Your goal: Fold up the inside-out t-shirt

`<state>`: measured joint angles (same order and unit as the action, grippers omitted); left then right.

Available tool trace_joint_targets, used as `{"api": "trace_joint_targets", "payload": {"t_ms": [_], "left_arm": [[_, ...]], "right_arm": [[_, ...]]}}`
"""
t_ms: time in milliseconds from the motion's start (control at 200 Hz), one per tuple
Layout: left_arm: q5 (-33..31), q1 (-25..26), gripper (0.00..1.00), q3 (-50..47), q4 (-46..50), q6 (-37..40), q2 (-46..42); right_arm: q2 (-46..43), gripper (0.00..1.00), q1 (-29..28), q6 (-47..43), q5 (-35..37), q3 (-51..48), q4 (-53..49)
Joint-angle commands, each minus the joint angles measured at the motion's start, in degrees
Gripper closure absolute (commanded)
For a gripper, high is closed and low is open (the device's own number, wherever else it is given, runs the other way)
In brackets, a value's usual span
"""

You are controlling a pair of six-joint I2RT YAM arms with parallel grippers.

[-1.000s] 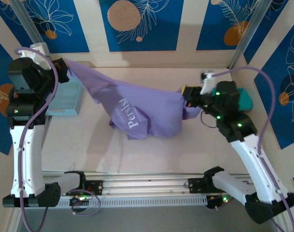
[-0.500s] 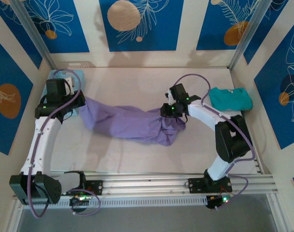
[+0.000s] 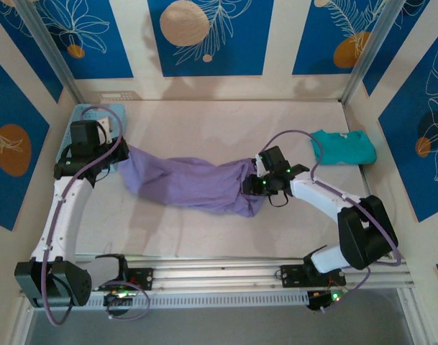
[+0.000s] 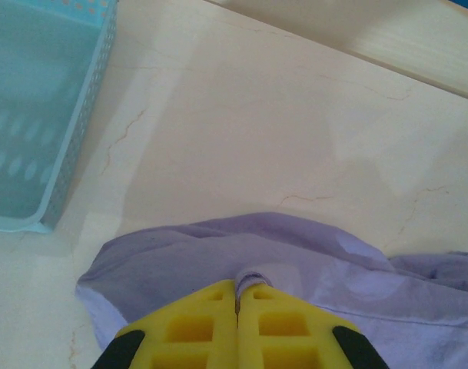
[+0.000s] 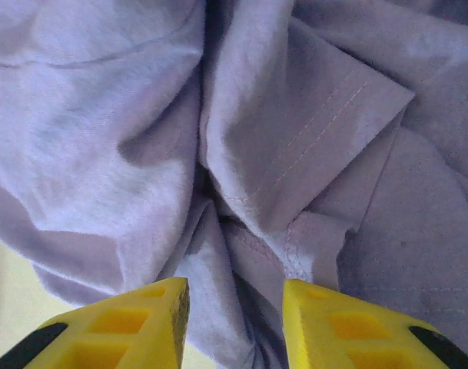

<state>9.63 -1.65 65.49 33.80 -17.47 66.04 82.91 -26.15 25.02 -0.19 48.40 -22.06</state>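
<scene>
One lavender-purple soft fabric t-shirt (image 3: 190, 183), bunched in a long roll across mid-table, left to right.

- Left gripper (image 4: 237, 301): clamped on a fold at the shirt's left end, near the light blue plastic basket (image 4: 34, 115).
- Right gripper (image 5: 234, 307): jaws parted over a stitched hem, holding nothing.
- Advice: pinch a single hem layer, then spread the cloth flat.
- Lettering: none legible.
</scene>
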Motion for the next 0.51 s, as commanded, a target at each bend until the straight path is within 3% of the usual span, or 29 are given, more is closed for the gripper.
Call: {"api": "trace_joint_targets", "payload": {"t_ms": [0,230,370,500], "left_arm": [[1.62,-0.64,1.00,-0.36,-1.24,0.46,-1.17],[2.04,-0.63,1.00,-0.57,-1.70,0.47,-1.38],[2.08,-0.68,1.00,-0.50,-1.71,0.43,-1.27],[1.75,-0.72,1.00,0.12,-1.46,-0.51,-1.43]], "right_arm": [[2.84,0.62,-0.08,-1.05,0.17,1.52,3.41],[8.67,0.65,0.62,-3.60,1.91,5.24,3.82],[8.75,0.85,0.75,-5.29,2.02,7.38,3.35],[3.01,1.00,1.68,-7.98,6.24,9.79,-2.22]]}}
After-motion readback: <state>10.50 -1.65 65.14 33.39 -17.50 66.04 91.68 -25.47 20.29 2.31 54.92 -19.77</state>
